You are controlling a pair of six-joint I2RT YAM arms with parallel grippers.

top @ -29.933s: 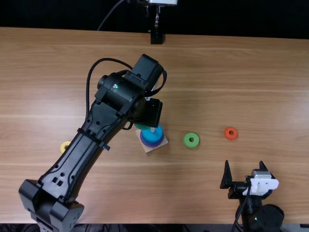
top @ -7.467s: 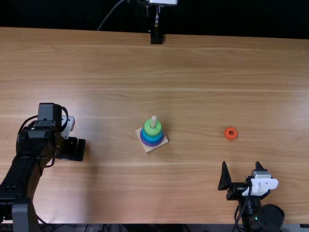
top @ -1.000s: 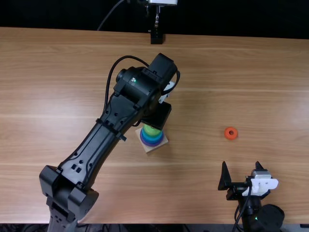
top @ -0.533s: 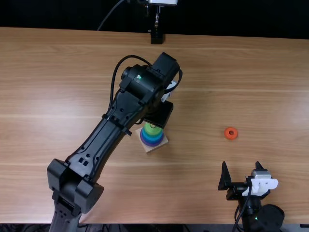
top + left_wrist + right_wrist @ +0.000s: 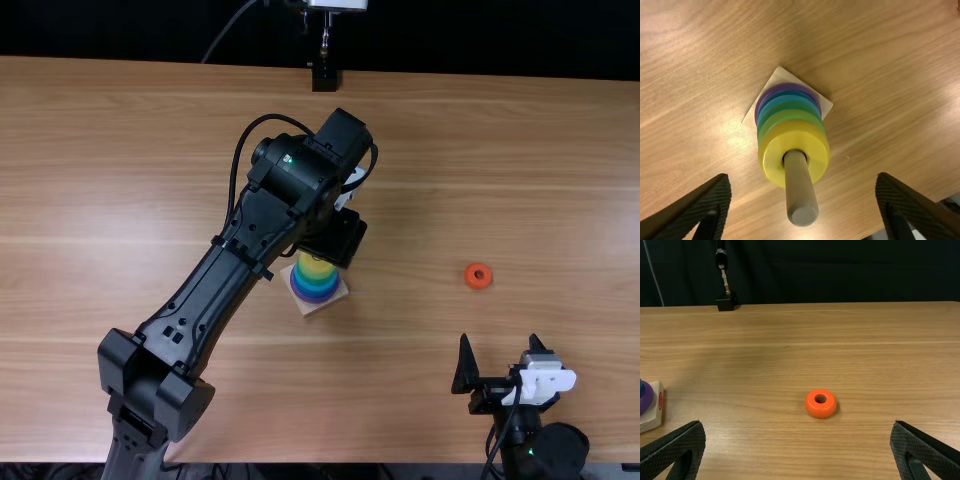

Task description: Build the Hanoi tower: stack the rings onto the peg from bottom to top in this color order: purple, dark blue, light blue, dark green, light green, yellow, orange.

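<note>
Over the peg's back side hangs my left gripper (image 5: 338, 238), its fingertips hidden beneath the arm in the top view. In the left wrist view, my left gripper (image 5: 804, 202) is open, fingers apart on both sides of the wooden peg (image 5: 800, 192). The yellow ring (image 5: 771, 155) is around the peg, on top of green, blue and purple rings (image 5: 759, 107) on the square base (image 5: 825, 105). The orange ring (image 5: 478, 275) lies flat on the table, right of the tower. Nearer the front edge, my right gripper (image 5: 504, 362) stands open; in the right wrist view my right gripper (image 5: 798, 432) holds nothing.
A black stand (image 5: 324, 78) is at the table's far edge. The wooden table (image 5: 420, 380) extends around the tower, and the left arm's links cross it from the front left.
The yellow ring now sits at the top of the tower, where light green was uppermost. My left gripper came in from the left and has opened around the peg. The right arm is still.
</note>
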